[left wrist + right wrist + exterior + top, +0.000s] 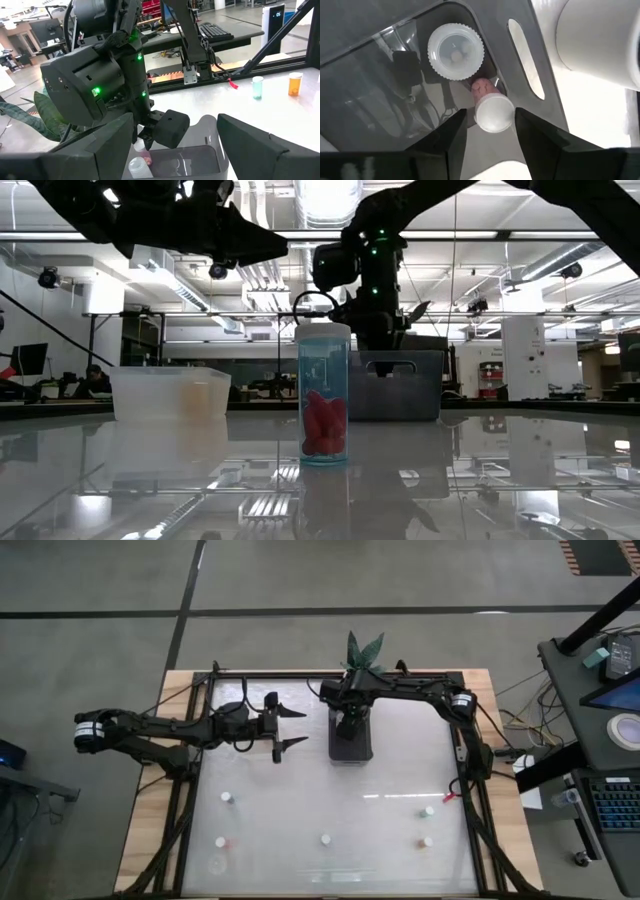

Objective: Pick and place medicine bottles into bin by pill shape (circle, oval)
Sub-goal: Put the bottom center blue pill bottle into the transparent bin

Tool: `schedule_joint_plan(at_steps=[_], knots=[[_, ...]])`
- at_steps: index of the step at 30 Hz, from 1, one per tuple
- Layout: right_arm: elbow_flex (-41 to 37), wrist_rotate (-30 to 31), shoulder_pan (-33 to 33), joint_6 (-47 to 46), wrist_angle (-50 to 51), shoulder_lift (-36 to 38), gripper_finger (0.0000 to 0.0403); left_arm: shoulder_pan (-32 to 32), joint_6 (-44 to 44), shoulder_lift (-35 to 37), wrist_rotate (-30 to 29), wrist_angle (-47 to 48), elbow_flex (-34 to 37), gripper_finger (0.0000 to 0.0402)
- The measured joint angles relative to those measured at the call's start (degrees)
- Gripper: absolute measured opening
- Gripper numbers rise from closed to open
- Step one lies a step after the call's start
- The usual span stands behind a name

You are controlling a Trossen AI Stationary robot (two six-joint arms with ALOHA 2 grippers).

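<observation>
The pinkish bottle (489, 106) sits between my right claw's (490, 131) fingers, white cap toward my wrist camera and its pink body running away from me down into the dark bin (380, 115), so its long axis lies roughly along my line of reach. My fingers stand a little apart on either side of its cap; whether they still touch it I cannot tell. Just beside it in the same bin lies a wider white-capped bottle (455, 51), its ribbed cap facing me. From above, the bin (351, 747) stands at the middle of the surface's far edge, and my right claw (349, 718) hangs directly over it, next to a potted plant (362, 650). My left claw (291, 727) hovers just beside the bin on its left, fingers spread wide with nothing in them; its camera looks across at the right claw (150, 131) dipping into the bin (200, 160). Other bottles stand upright well apart on the near half of the surface (330, 795): one toward the left edge (228, 797), one nearer the near left corner (220, 841), one at the middle (326, 838), and two by the right edge (428, 811) (426, 841). In the level view a clear bottle of red pills (324, 393) stands upright in front, with a pale bin (170, 393) behind it.
</observation>
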State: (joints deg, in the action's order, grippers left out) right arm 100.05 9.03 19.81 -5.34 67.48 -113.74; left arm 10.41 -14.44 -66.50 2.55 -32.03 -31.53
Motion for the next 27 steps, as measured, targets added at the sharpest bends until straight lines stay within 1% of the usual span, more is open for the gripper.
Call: schedule_joint_plan(at_steps=[8, 14, 20, 27], knots=[[0.0, 0.0, 0.0, -1.4, 1.9, 3.1, 0.016, 0.0, 0.0, 0.0, 0.0, 0.0, 0.0, 0.0272], [0.0, 0.0, -0.8, -4.6, 4.6, 7.2, 0.016, 0.0, 0.0, 0.0, 0.0, 0.0, 0.0, 0.0272], [0.0, 0.0, -4.6, -6.1, 4.2, 11.8, 0.016, 0.0, 0.2, 0.0, 0.0, 0.0, 0.0, 0.0272], [0.0, 0.1, -11.1, -7.6, 3.1, 15.7, 0.016, 0.0, 0.2, 0.0, 0.0, 0.0, 0.0, 0.0272]])
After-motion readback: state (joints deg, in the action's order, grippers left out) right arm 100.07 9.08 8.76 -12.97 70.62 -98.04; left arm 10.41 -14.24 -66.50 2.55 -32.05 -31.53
